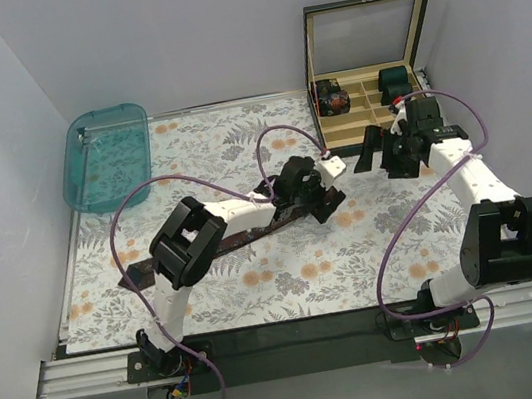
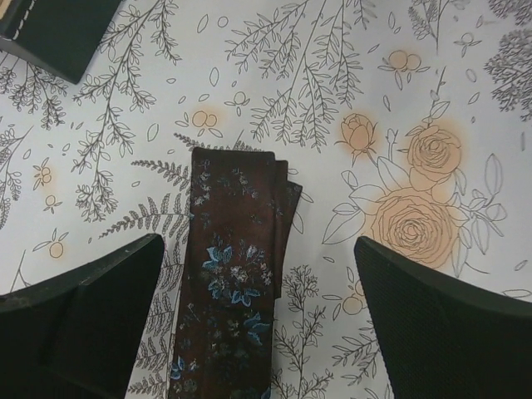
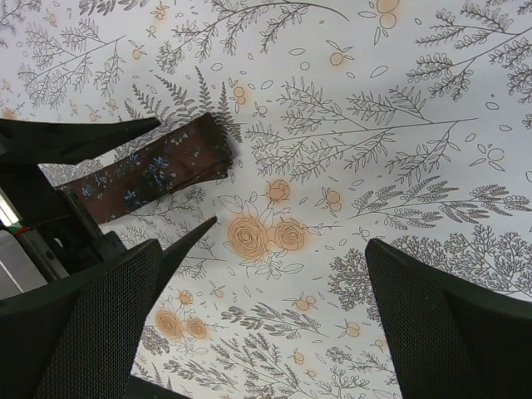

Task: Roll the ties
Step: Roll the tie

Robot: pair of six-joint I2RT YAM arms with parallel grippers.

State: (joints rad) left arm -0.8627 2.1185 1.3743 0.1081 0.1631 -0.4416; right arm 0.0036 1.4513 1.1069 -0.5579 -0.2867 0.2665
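Observation:
A dark brown tie (image 1: 222, 240) with small blue and pale flowers lies flat in a long diagonal strip on the floral mat. Its far end is folded over once (image 2: 237, 179). My left gripper (image 1: 320, 205) is open and hovers over that folded end; in the left wrist view (image 2: 258, 249) the tie (image 2: 229, 283) lies between the two fingers, nearer the left one. My right gripper (image 1: 377, 153) is open and empty, raised above the mat to the right of the tie. The right wrist view (image 3: 262, 249) shows the tie's end (image 3: 158, 170) at upper left.
An open compartment box (image 1: 374, 116) stands at the back right with four rolled bundles (image 1: 334, 100) (image 1: 394, 83) inside. Its dark corner (image 2: 58, 33) shows in the left wrist view. A teal plastic tray (image 1: 107, 156) sits at the back left.

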